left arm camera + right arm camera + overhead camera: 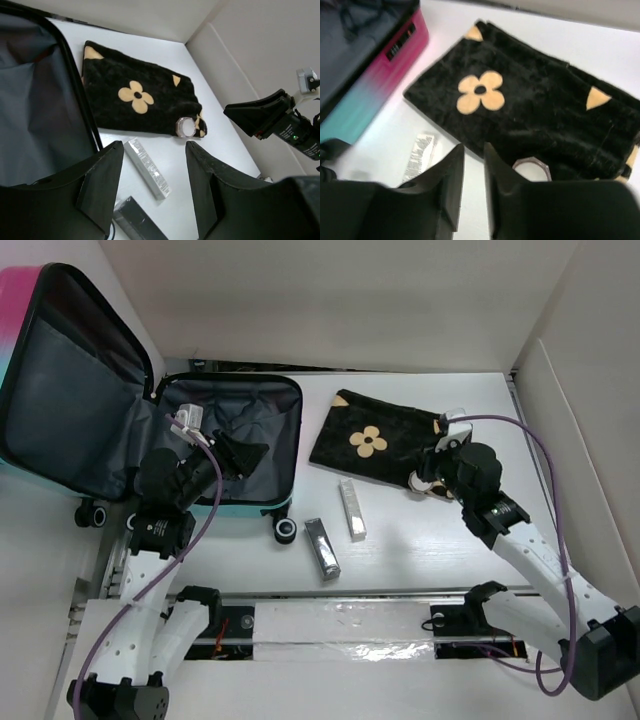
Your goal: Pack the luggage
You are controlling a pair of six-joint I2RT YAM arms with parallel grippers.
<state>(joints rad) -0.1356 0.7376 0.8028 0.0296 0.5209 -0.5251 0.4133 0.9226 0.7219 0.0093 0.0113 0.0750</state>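
The luggage [283, 390] lies open at the left, its pink-to-teal lid [80, 390] propped up and the grey lining [35, 115] showing. My left gripper [245, 452] hovers over the case's open inside, open [154, 147] with nothing between its fingers. My right gripper [420, 478] hangs over the table at the near right corner of the black flower pouch [370, 440]. Its jaws [473, 147] stand a narrow gap apart, with only bare table between them. A small octagonal jar [532, 169] sits just right of them against the pouch's edge.
A white printed box [351, 508] and a dark silver box [321, 547] lie on the table between the case and the pouch. Both show below my left fingers, the white one [147, 167] and the dark one [137, 220]. White walls enclose the table at back and right.
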